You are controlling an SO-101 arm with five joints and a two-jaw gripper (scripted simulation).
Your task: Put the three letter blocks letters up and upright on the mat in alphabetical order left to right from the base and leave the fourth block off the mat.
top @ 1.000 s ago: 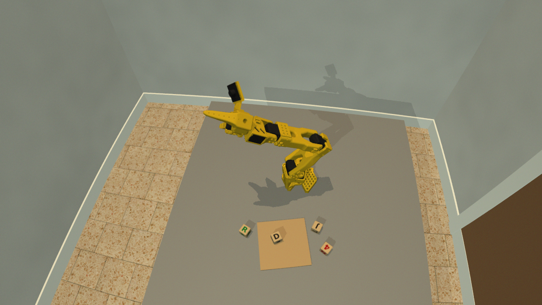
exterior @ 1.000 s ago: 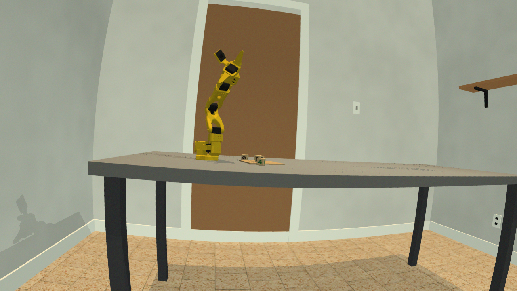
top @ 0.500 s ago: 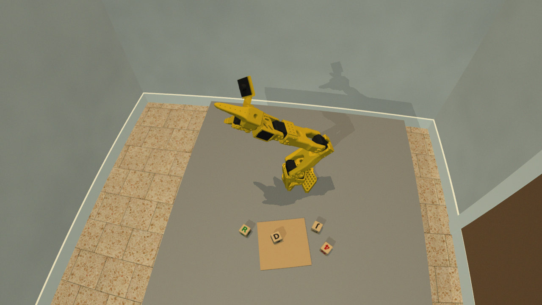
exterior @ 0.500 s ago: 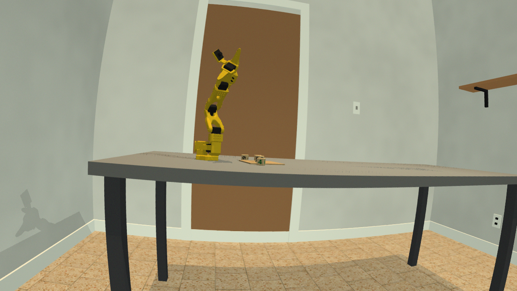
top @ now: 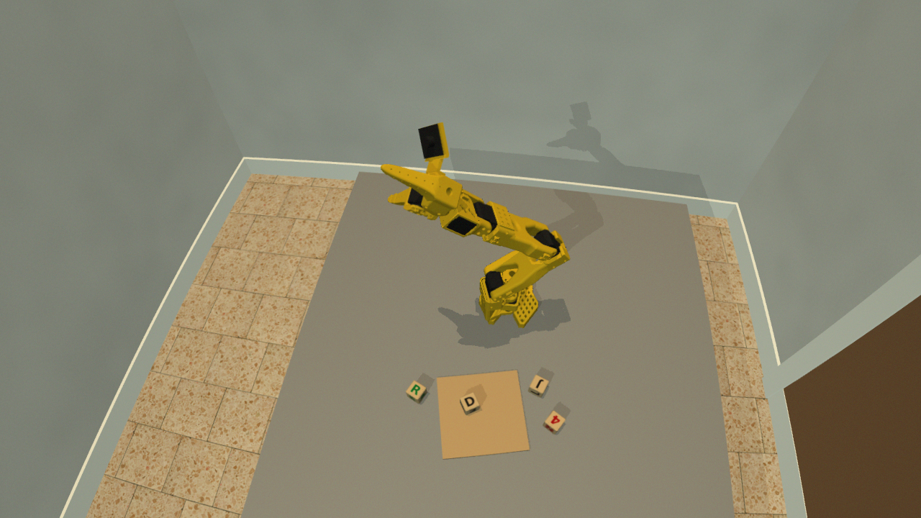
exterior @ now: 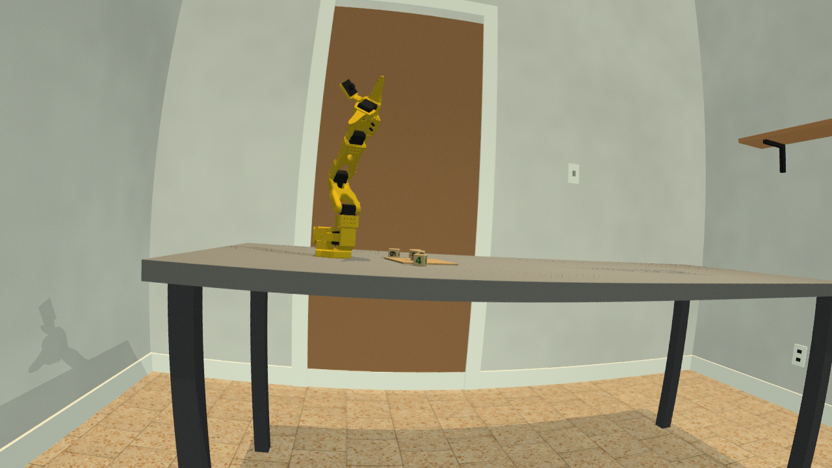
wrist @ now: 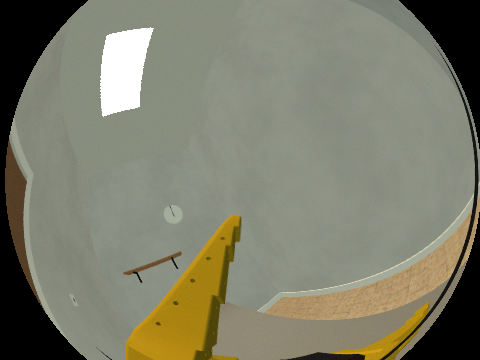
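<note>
My gripper (top: 386, 183) (exterior: 366, 100) (wrist: 333, 260) is open and empty, raised high above the table and away from the blocks. The tan mat (top: 484, 434) lies flat in front of the base. Block D (top: 469, 402) stands on the mat, in its base-side half. Block R (top: 416, 390), green, is off the mat on the image left in the top view. Block J (top: 539, 384) is off the mat on the image right, with the block with a red 4 (top: 554, 420) beyond it, also off the mat. From the base, D and R look upside down; J looks roughly upright.
The grey table (top: 360, 412) (exterior: 552, 276) carries the arm's base (top: 509, 306) (exterior: 334, 244), close to the mat's near edge. In the exterior view the blocks overlap beside the mat. A wall shelf (exterior: 797, 132) (wrist: 152, 263) is far off.
</note>
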